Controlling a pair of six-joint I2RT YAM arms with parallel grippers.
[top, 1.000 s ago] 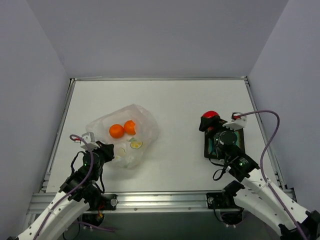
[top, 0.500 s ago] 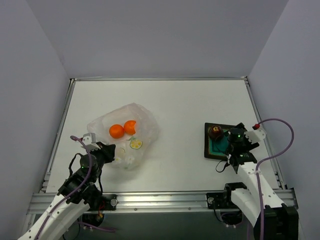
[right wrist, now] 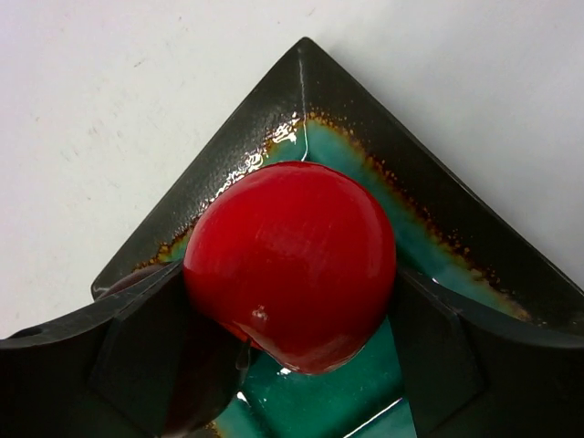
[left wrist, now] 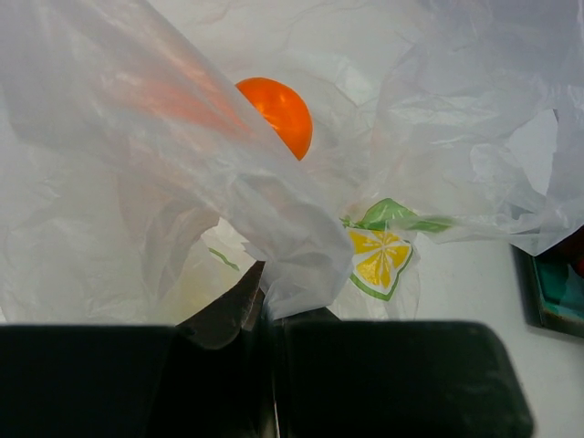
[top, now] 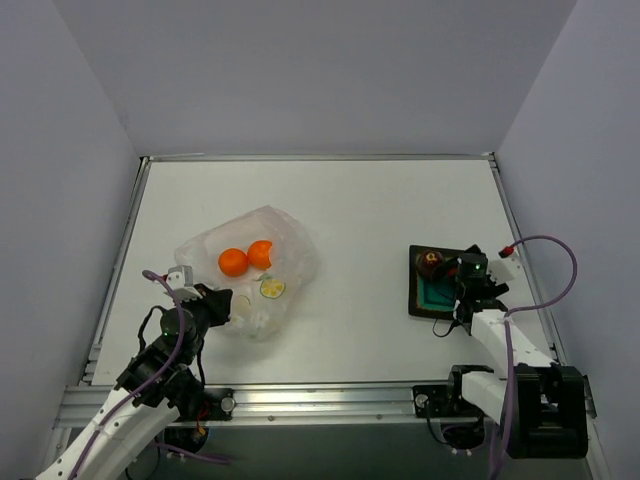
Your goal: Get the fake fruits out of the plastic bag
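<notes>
Top view: bag [top: 290,245] lies left of centre on the table [top: 380,200], two orange balls [top: 232,262] touching each other inside it, left pincer [top: 215,303] at the bag's near edge; on the right, right pincer [top: 452,278] sits over the tray [top: 420,305], with a dark ball [top: 430,265] in the tray's far corner. Left wrist view: left pincer [left wrist: 265,315] is closed on a fold of bag [left wrist: 109,182] film, one orange ball [left wrist: 278,114] shows beyond through the opening. Right wrist view: right pincer [right wrist: 290,310] has its jaws opening on both sides of the red ball [right wrist: 292,255], low over the tray [right wrist: 274,119] corner. Risks: the glossy red ball could roll over the shallow rim once let go, or knock the dark ball; the thin film could slip from the pinch, so the mouth closes over the orange balls
</notes>
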